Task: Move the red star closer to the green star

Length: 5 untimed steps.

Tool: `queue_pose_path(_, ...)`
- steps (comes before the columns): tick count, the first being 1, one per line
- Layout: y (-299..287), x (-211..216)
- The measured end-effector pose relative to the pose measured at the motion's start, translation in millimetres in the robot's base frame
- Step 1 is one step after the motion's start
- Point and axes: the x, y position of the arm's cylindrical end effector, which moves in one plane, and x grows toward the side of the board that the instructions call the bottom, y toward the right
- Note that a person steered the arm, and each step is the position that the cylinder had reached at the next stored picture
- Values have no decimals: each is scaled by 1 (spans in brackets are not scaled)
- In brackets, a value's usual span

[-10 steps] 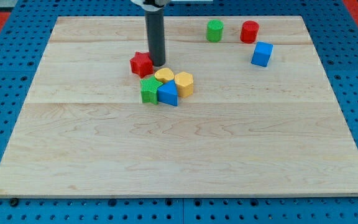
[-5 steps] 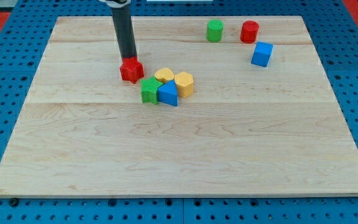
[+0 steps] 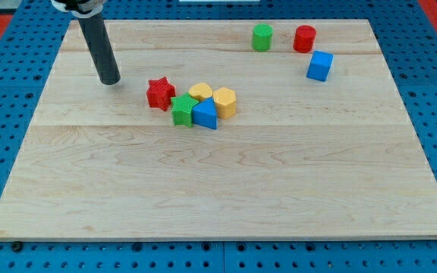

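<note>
- Step in hand: the closing push looks delivered. The red star (image 3: 159, 92) lies on the tabletop (image 3: 226, 182), touching or just beside the green star (image 3: 181, 110), at that star's upper-left in the view.
- My tip (image 3: 111, 80) stands clear, to the view's left of the red star and slightly above it, touching no block.
- Fingers: I carry none; the arm ends in a bare rod, so there is nothing spread, pressed or pinching to report.
- Next move, in my judgement: little is called for. If a tighter fit is wanted, a short push toward the view's lower right would do it; too much would scatter the cluster.
- Cluster beside the green star: yellow round-topped block (image 3: 199, 92), yellow hexagonal block (image 3: 224, 101), blue wedge-shaped block (image 3: 205, 114).
- Well apart, near the view's top right: green cylinder (image 3: 262, 36), red cylinder (image 3: 304, 38), blue cube (image 3: 319, 65).
- Containers: none in view.
</note>
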Motion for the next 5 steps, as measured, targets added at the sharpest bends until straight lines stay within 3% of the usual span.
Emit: queue_pose_path(5, 50, 13)
